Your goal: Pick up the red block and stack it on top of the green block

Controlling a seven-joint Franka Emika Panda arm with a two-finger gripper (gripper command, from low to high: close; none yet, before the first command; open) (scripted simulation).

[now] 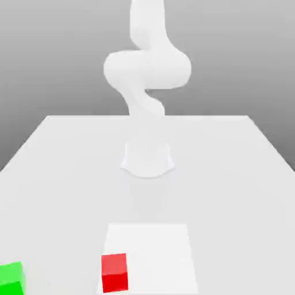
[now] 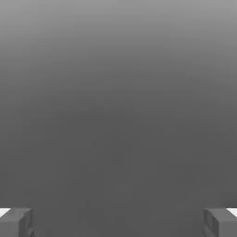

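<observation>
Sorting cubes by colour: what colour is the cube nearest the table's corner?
Bright green, clearest in the exterior view.

Red block (image 1: 114, 272) flat on table, green block (image 1: 11, 278) well apart, exterior view's left.

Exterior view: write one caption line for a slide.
Red block and green block sit apart on the table.

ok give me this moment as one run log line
stage: before pickup | hand: open, holding nothing | red block: on table, on the white patch | green block: on table, apart, toward the exterior view's left | stack: not yet done
</observation>
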